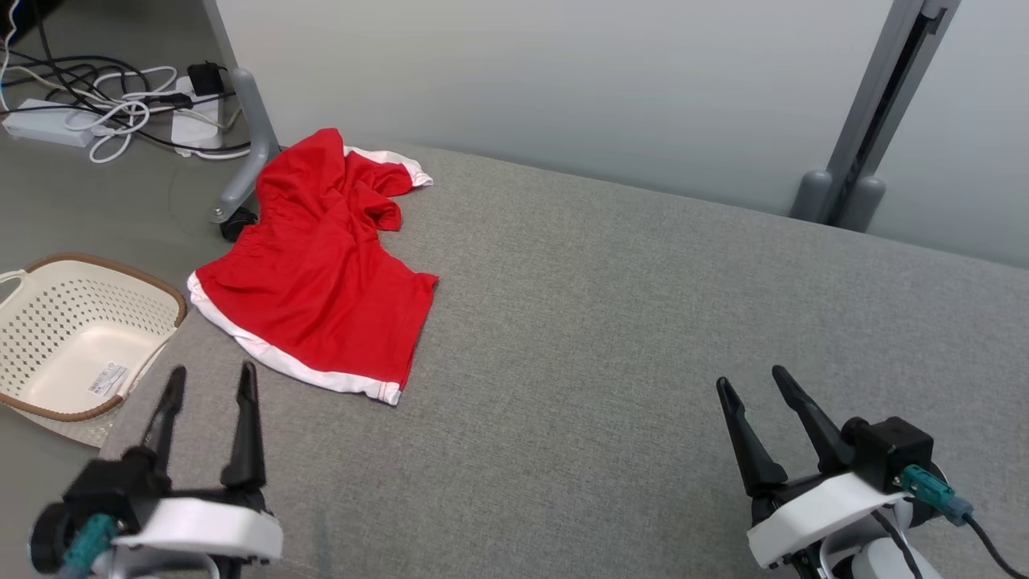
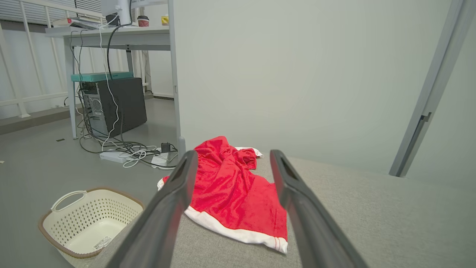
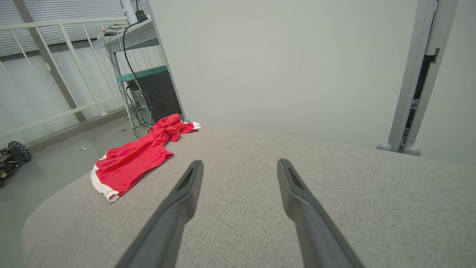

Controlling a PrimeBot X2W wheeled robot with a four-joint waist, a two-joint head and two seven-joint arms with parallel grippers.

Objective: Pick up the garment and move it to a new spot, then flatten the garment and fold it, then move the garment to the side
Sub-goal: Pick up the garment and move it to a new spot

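Garment (image 1: 321, 273), red with white trim, lies crumpled at the far left corner of the grey cloth-covered tabletop (image 1: 603, 338), its upper part bunched and its white-edged hem right at the left edge. Nothing holds it: the left gripper (image 1: 212, 370) hovers just short of the hem with its fingers spread apart, and the right gripper (image 1: 749, 376), equally spread, hangs well apart over bare cloth. The likely trouble is the edge: a pinch that catches only the top layer, or a pull toward the left, could drag the garment off the tabletop and drop it to the floor or into the perforated basket (image 1: 120, 269) standing just below. The bunched end sits close to the grey leg (image 1: 245, 145) of the partition, so a lift from there might snag. Beyond the leg, a tangle of cables (image 1: 120, 112) and a power strip lie on the floor, clear of the reach. The wide bare stretch to the right looks like the safer place to carry it.
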